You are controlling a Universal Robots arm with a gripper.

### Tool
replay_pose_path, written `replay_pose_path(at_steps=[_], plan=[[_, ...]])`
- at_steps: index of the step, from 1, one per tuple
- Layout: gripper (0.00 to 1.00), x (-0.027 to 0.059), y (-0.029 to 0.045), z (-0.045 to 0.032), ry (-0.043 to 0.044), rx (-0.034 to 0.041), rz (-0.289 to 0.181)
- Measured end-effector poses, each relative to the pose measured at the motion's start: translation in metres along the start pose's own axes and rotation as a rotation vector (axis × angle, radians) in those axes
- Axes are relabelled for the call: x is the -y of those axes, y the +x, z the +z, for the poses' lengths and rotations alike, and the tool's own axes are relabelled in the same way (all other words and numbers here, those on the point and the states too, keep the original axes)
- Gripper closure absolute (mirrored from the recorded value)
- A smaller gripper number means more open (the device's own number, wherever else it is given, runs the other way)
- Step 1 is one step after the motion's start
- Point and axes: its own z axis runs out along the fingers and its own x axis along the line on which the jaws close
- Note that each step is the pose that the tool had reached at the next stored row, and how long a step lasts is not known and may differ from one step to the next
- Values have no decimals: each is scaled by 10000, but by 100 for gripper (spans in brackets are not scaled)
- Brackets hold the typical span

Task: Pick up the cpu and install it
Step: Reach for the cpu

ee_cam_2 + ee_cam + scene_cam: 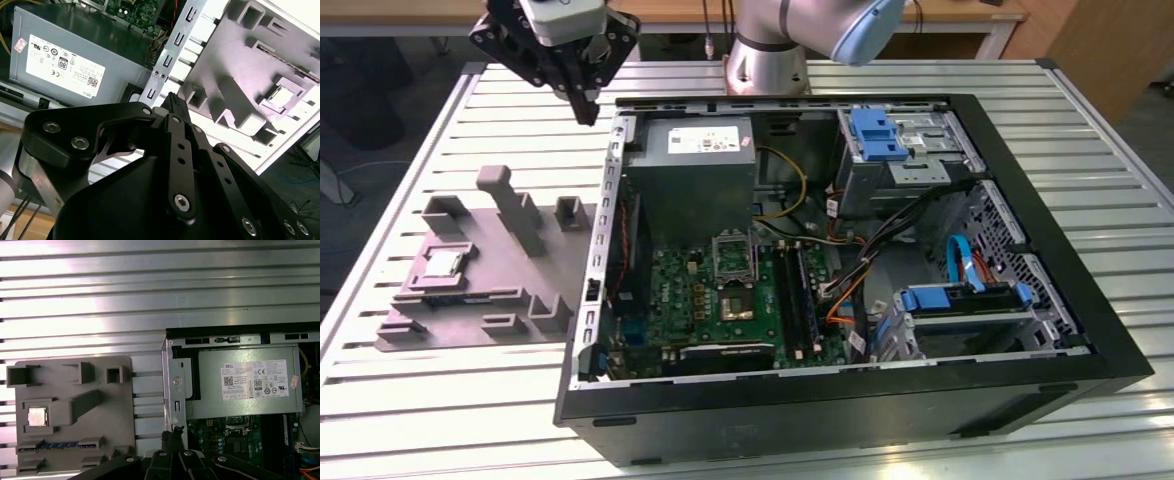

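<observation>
**Approach stage: cpu not yet lifted**

My gripper [587,108] hangs clenched on nothing, fingertips pressed together, near a corner of the open computer case [1067,200]. The cpu [444,263] lies flat in a pocket of the grey tray [480,305], on the table [454,400] beside the case, well apart from the fingertips. I judge the pick-up unstarted; grabbing it would call for parted fingers straddling the chip's edges. I count one cpu, one tray, one case, one bare socket [734,258].

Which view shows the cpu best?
The first wrist view: the cpu faces the camera squarely, unobstructed, in its grey holder. The exterior view shows it obliquely; the second wrist view shows it at a tilt.
</observation>
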Motion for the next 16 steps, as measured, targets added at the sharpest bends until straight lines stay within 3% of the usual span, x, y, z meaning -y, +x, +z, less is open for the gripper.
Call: replay_pose_path(at_steps=[16], plan=[[89,3,37,12,0,-7,0]])
